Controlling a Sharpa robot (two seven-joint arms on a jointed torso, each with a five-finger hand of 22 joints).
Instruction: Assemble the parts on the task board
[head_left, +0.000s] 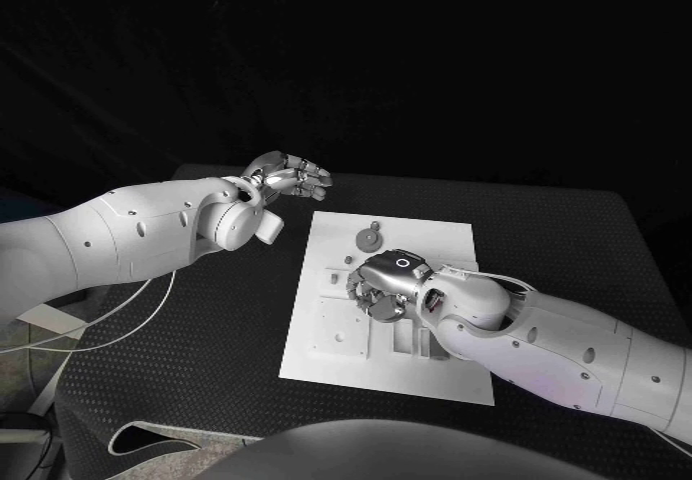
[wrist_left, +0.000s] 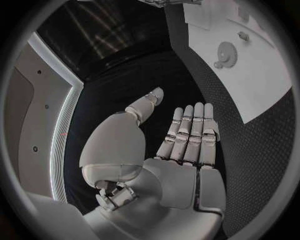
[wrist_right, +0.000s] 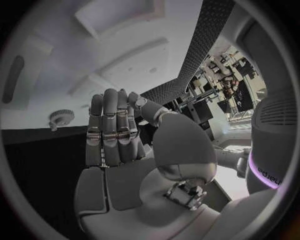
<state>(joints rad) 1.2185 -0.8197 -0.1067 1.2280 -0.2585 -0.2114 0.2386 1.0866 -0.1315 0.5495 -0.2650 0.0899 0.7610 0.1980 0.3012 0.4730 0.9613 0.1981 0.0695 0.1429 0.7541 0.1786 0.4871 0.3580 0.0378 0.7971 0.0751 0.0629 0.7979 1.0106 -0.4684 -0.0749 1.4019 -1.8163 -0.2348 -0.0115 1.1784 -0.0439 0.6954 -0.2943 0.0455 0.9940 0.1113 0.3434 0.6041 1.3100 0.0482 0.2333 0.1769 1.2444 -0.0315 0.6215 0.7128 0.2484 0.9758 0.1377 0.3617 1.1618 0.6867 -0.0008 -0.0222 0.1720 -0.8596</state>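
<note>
- The task board (head_left: 325, 340), a white plate, lay flat in the middle of the black worktop (head_left: 577, 260), its long side running away from the robot.
- A grey gear-shaped part (head_left: 371, 238) sat on the far end of the board, clear of both hands; the left wrist view showed the same toothed disc (wrist_left: 226, 52) lying flat on the white surface with a small knob at its edge.
- A smaller part (wrist_left: 244, 36) lay on the board beyond the gear in the left wrist view; its shape could not be made out.
- The left robot hand (head_left: 284, 178) was held over bare worktop just off the board's far left corner, apart from the board. The left wrist view showed it (wrist_left: 181, 145) with fingers straight and side by side, thumb out to one side, nothing in it.
- The right robot hand (head_left: 387, 290) was over the middle of the board, palm down. Whether it touched the board could not be told from the head view.
- In the right wrist view the right robot hand (wrist_right: 119, 145) had its fingers extended close together, most likely holding something; the gear (wrist_right: 60, 118) lay beyond the fingertips, not touching them.
- Recesses and small fittings (head_left: 346, 335) were visible on the near half of the board beside the right robot hand; detail was too fine to identify.
</note>
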